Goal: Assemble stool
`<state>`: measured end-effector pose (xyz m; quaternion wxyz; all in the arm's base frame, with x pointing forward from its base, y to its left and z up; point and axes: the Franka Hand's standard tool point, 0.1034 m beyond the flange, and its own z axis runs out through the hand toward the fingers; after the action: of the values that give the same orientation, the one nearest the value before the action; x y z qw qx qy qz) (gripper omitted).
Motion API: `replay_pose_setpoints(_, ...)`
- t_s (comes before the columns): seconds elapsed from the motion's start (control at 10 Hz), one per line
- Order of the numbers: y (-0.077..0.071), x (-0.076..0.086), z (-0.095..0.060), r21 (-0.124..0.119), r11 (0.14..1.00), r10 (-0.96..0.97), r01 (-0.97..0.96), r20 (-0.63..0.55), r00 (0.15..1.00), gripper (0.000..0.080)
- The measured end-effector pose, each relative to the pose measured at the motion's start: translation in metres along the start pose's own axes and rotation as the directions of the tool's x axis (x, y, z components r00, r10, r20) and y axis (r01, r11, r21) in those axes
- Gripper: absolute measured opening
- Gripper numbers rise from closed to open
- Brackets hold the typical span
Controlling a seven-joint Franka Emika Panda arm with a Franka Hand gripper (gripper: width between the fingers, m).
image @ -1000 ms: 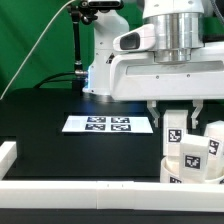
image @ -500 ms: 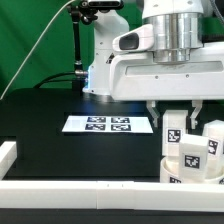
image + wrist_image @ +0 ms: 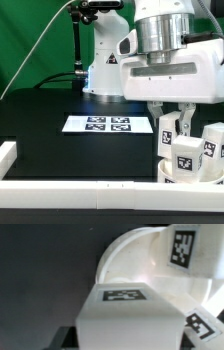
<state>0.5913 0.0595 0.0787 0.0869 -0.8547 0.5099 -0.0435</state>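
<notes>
The round white seat (image 3: 192, 170) lies at the exterior view's lower right, with tagged white legs (image 3: 212, 140) standing on or against it. My gripper (image 3: 169, 122) hangs straight down over the seat's left part and is shut on an upright white leg (image 3: 168, 130) with a tag on its face. In the wrist view this leg (image 3: 130, 308) fills the middle between my dark fingers (image 3: 66, 336), my gripper (image 3: 140, 339) closed round it, with the curved seat wall (image 3: 140, 249) beyond. I cannot tell whether the held leg's lower end touches the seat.
The marker board (image 3: 108, 124) lies on the black table just left of the gripper. A long white rail (image 3: 80, 196) runs along the front and a short one (image 3: 8, 154) stands at the left. The arm's base (image 3: 100, 60) is behind.
The arm has shifted a little toward the exterior view's left with the leg in the gripper. The seat and its legs still sit in about the same place in the picture.
</notes>
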Motion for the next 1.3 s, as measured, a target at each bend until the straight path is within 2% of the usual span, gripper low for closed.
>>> replay_pose_setpoints(0.2,-0.0034,-0.0048,0.0010,-0.014,0.976,0.216,-0.216,0.015,0.976,0.0338)
replay_pose_setpoints(0.3,-0.0063,-0.0069,0.0015,-0.038,0.949,0.313,-0.312,0.031,0.949,0.0338)
replay_pose_setpoints(0.4,-0.0074,-0.0085,0.0018,-0.048,0.923,0.384,-0.383,0.033,0.923,0.0338)
replay_pose_setpoints(1.0,-0.0092,-0.0127,0.0020,-0.056,0.747,0.664,-0.663,0.020,0.747,0.0338)
replay_pose_setpoints(1.2,-0.0099,-0.0125,0.0004,-0.054,0.792,0.610,-0.608,0.025,0.792,0.0341)
replay_pose_setpoints(1.3,-0.0116,-0.0129,-0.0048,-0.054,0.824,0.566,-0.564,0.035,0.823,0.0503)
